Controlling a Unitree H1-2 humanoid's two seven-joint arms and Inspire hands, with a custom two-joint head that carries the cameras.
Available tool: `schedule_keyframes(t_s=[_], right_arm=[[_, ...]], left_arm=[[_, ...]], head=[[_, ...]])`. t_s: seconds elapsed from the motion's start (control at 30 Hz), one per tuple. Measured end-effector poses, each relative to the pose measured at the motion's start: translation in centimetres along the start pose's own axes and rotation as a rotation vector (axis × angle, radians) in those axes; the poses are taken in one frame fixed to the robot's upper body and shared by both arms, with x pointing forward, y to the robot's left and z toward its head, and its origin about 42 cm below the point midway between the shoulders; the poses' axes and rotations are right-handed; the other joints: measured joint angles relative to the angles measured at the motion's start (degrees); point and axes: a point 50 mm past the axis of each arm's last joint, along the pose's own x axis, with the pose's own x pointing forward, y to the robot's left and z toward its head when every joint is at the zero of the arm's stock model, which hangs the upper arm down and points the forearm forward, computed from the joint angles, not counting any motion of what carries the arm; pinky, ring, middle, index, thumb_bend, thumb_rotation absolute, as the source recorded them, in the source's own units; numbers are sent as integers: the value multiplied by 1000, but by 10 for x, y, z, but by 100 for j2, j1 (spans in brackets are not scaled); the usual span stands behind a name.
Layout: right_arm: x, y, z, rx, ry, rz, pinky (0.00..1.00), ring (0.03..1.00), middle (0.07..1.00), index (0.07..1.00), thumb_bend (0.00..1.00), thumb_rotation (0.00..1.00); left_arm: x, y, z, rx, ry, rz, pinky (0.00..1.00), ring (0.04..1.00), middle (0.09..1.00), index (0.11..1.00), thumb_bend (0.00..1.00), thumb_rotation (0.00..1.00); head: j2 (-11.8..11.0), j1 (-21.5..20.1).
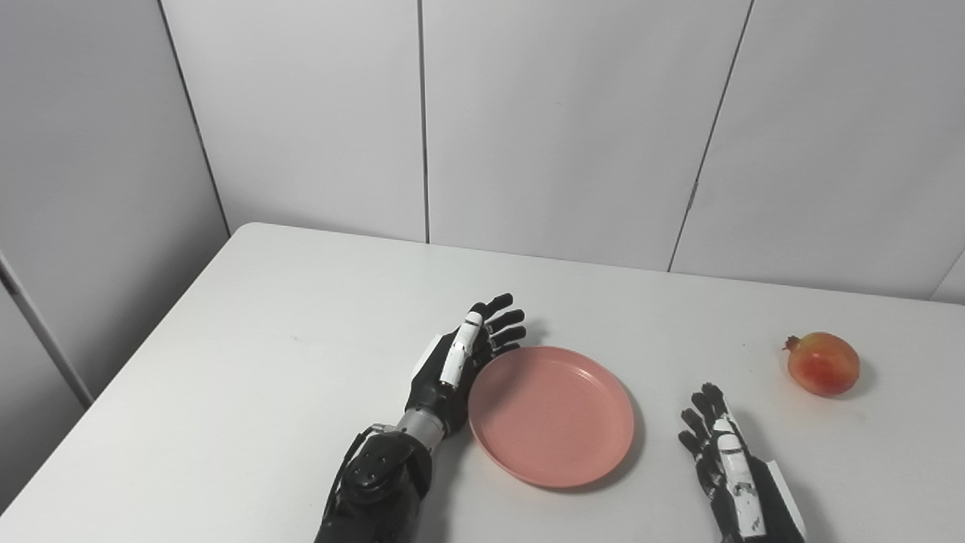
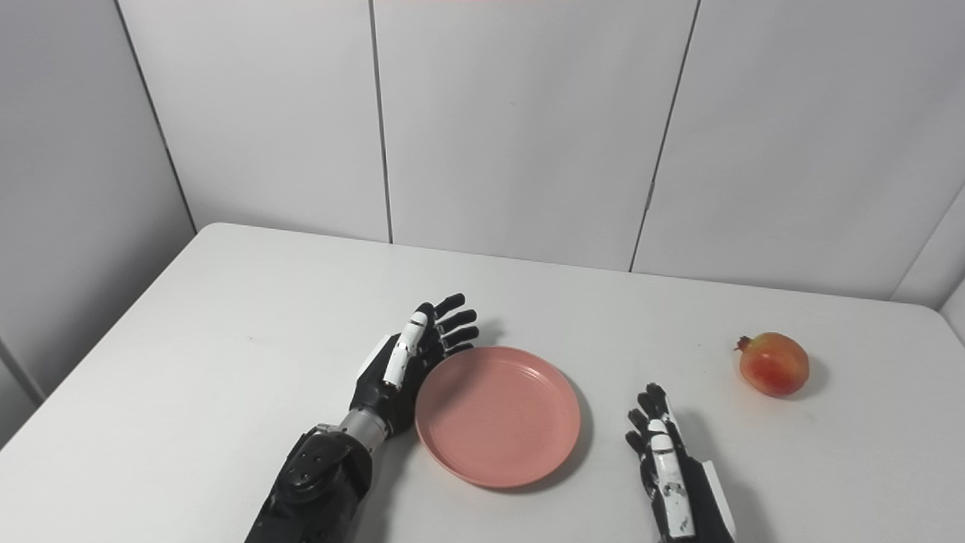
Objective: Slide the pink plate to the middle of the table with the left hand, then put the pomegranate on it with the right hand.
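A: Risk first, please. What could go wrong from here?

B: Plate overshoot is my main worry. My left hand [image 1: 461, 369] stands edge-on against the left rim of the pink plate [image 1: 551, 415], fingers extended and grasping nothing. As far as I can tell, palm and rim are touching. The plate is shallow and smooth on a smooth white table [image 1: 249, 354], so I judge it would skate easily; a hard push could send it towards my right hand [image 1: 727, 460] or past centre.

A: And if your push lands off-centre?

B: Then the plate may spin rather than travel straight, and the rim could slip out past my fingertips, which extend past its far-left edge.

A: What about the fruit?

B: The pomegranate [image 1: 823, 363] is round and lies on its side, crown pointing left. A clumsy approach could nudge it into a roll towards the table's right edge. It could also roll on the plate if set down carelessly.

A: Where does it lie relative to your right hand?

B: Beyond it and to the right, well apart, nothing between them. My right hand rests on the table near the plate's right rim without touching it, fingers loosely spread and released, holding nothing.

A: Where is the plate?

B: Roughly mid-table, towards the near edge, between my two hands.
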Motion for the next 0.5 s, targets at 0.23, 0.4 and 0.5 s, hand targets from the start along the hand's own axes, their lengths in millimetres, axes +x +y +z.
schedule_keyframes(t_s=[0.23,0.4,0.5], right_arm=[[0,0,0,-12,1,-9,982,977,992,998,167,1000],[1,1,1,-12,-1,-10,998,980,993,997,194,1000],[2,3,2,-14,-5,-11,998,978,991,996,207,1000]], left_arm=[[-1,1,0,5,-5,5,853,850,857,849,374,1000],[-2,2,0,6,-6,15,857,852,860,850,377,1000],[-2,3,0,6,-7,17,858,853,861,850,381,1000]], head=[[44,-115],[70,-342],[70,-457]])
